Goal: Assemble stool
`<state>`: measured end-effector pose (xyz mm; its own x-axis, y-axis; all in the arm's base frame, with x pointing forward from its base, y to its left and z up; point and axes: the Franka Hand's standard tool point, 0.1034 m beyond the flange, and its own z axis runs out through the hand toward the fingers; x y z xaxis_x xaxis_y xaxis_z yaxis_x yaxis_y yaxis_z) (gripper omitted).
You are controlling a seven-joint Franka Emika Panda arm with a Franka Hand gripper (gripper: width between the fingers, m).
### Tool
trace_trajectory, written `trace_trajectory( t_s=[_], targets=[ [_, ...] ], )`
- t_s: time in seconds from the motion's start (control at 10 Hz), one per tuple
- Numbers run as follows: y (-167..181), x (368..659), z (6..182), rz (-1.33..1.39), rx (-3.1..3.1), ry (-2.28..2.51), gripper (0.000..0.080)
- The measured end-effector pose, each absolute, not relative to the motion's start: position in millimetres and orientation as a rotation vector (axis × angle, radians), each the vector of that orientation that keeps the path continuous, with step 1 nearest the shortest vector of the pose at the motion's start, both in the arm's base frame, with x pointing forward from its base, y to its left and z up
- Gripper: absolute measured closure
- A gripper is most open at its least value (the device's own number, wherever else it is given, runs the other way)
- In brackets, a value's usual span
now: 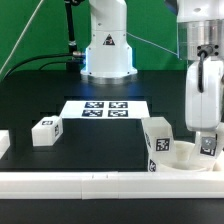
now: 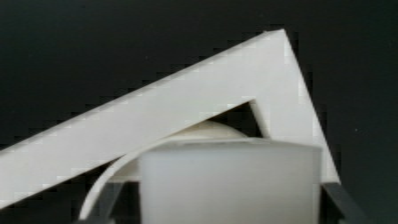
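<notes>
Since the stool kit is hard white plastic, each part should feel light, rigid and rather slick, so a square grip across flat flanks suits better than one on a rounded end. The tool (image 2: 221, 196) is clamped on one leg (image 2: 222, 168), held upright. It hangs over the seat (image 1: 186, 156), which lies on the worktop (image 1: 100, 150) against the rail (image 1: 100, 181) at the exterior view's right; whether leg and seat touch is unclear. Another leg (image 1: 158, 141) stands on the seat, a third (image 1: 45, 131) well apart.
</notes>
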<state>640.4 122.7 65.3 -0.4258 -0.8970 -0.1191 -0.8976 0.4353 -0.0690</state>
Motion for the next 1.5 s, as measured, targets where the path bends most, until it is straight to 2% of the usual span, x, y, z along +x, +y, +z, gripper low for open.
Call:
trace_trajectory(
  t_s=[0.3, 0.6, 1.2, 1.3, 1.4, 1.5],
  targets=[
    [122.5, 640.1, 65.2, 0.015, -1.58, 2.549, 0.0463],
    [124.6, 639.7, 65.8, 0.01, -1.248, 2.617, 0.0463],
    [126.0, 637.6, 66.6, -0.055, -1.266, 2.562, 0.0463],
    [126.2, 637.5, 66.5, -0.059, -1.293, 2.549, 0.0387],
    [126.1, 637.5, 66.5, -0.061, -1.301, 2.545, 0.024],
    [126.5, 638.0, 68.3, -0.069, -1.37, 2.509, 0.024]
  ],
)
